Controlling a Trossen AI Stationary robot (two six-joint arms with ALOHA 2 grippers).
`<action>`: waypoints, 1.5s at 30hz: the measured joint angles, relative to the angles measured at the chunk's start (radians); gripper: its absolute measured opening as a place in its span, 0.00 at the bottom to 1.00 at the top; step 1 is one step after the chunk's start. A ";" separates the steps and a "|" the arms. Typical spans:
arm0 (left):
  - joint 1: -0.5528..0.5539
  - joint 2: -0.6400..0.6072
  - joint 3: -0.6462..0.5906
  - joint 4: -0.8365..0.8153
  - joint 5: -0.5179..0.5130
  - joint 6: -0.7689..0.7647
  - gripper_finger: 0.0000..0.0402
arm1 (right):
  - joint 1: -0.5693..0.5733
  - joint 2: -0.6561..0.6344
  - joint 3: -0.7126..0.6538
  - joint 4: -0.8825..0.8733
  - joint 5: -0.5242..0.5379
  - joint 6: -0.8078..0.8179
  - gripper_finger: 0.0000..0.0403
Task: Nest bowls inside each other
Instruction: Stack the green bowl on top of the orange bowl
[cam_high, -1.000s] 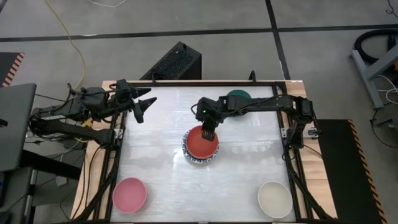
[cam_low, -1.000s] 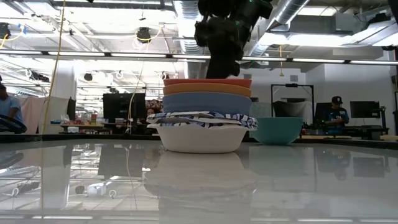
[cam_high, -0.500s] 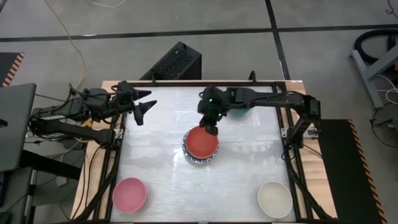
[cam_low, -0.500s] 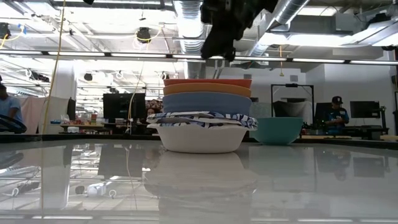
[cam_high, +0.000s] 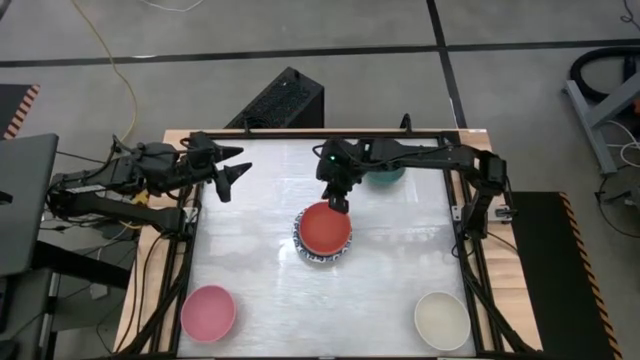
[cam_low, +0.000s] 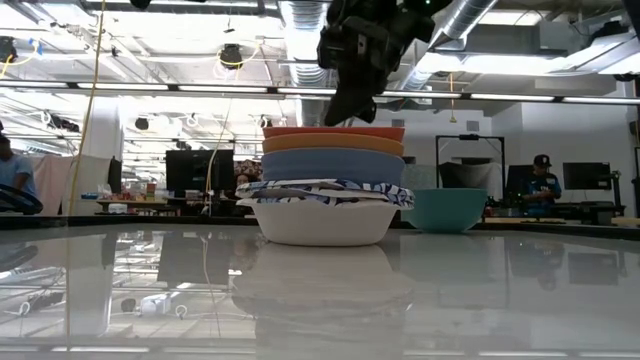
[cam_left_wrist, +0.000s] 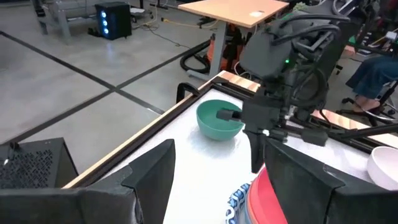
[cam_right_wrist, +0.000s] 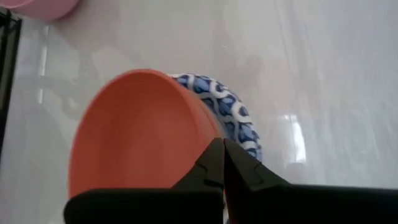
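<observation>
A stack of nested bowls (cam_high: 322, 232) stands mid-table. The red bowl (cam_right_wrist: 137, 137) is on top, with orange, blue and blue-patterned white bowls (cam_low: 325, 218) beneath it. My right gripper (cam_high: 340, 204) is shut and hangs just above the stack's far rim, its closed fingertips (cam_right_wrist: 222, 148) over the red bowl's edge. A dark green bowl (cam_left_wrist: 219, 119) sits at the far edge, partly under the right arm. The pink bowl (cam_high: 208, 312) and the cream bowl (cam_high: 442, 320) rest near the front corners. My left gripper (cam_high: 236, 166) waits open at the far left.
A black frame (cam_high: 455, 215) borders the table on its far, left and right sides. Bare white tabletop (cam_high: 260, 270) lies between the stack and the two front bowls. Beyond the table the room shows, with people at desks.
My right gripper has shut its fingers, risen out of the red bowl and drawn back a little toward the table's far edge, turning as it went. The stack has stayed where it was.
</observation>
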 joint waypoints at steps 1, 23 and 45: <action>0.000 0.000 0.000 -0.003 0.000 -0.001 0.58 | -0.003 0.000 0.000 -0.002 0.001 0.000 0.04; 0.000 0.000 0.000 -0.027 0.000 -0.003 0.58 | 0.018 0.000 -0.015 -0.014 0.002 -0.052 0.04; 0.000 0.007 -0.033 -0.067 0.076 -0.097 0.58 | -0.064 -0.003 -0.015 -0.323 0.414 0.226 0.12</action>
